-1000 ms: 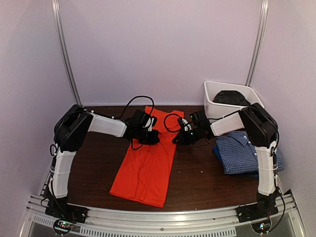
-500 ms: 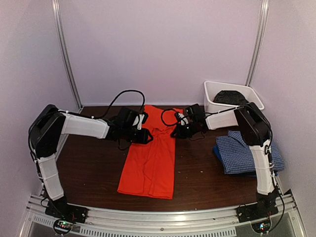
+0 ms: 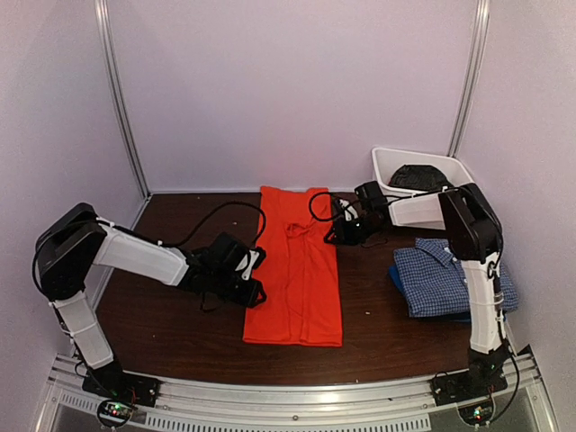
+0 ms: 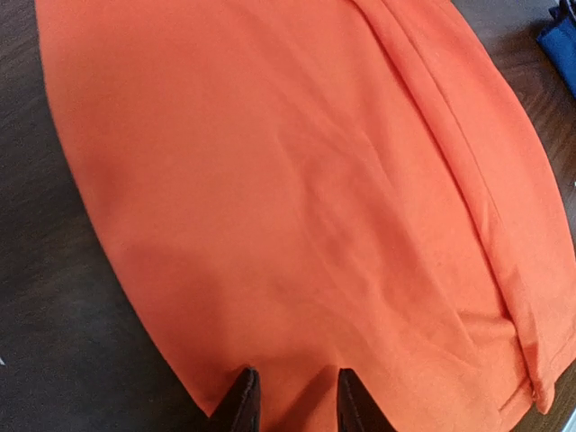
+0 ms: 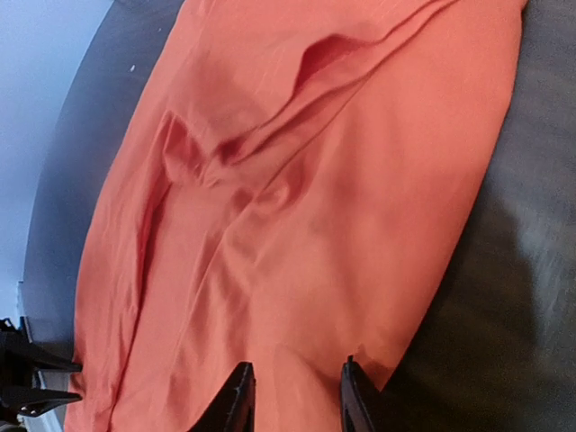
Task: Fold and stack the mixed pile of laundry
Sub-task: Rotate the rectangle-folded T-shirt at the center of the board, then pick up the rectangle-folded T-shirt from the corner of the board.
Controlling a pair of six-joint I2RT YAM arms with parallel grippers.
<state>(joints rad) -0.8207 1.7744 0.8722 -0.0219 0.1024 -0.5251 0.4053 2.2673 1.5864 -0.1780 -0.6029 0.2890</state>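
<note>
**Two arms flank one orange T-shirt (image 3: 295, 270) laid lengthwise on the dark table (image 3: 180, 335)**

One left gripper (image 3: 255, 290) sits low at the left edge of the T-shirt, close to its near end. In the left wrist view its two fingertips stand slightly apart over the flat cloth and pinch nothing. The single orange garment lies mid-table, folded into a long narrow strip. Its long axis runs from the back wall toward the arm bases, and the near end is squared off. A raised fold line runs along its length, and creases bunch in the far half. Which end is the collar cannot be told. One right gripper (image 3: 331, 232) rests at the strip's right edge, toward the far end. Its fingertips are likewise parted over the hem, with no cloth between them. Further right, well apart from the orange piece, one blue-and-white check shirt (image 3: 441, 274) lies folded on a darker blue piece (image 3: 396, 277). The right arm's upright link crosses the stack's right side. At the far right corner stands one white tub (image 3: 391, 196) holding one black garment (image 3: 418, 177).
</note>
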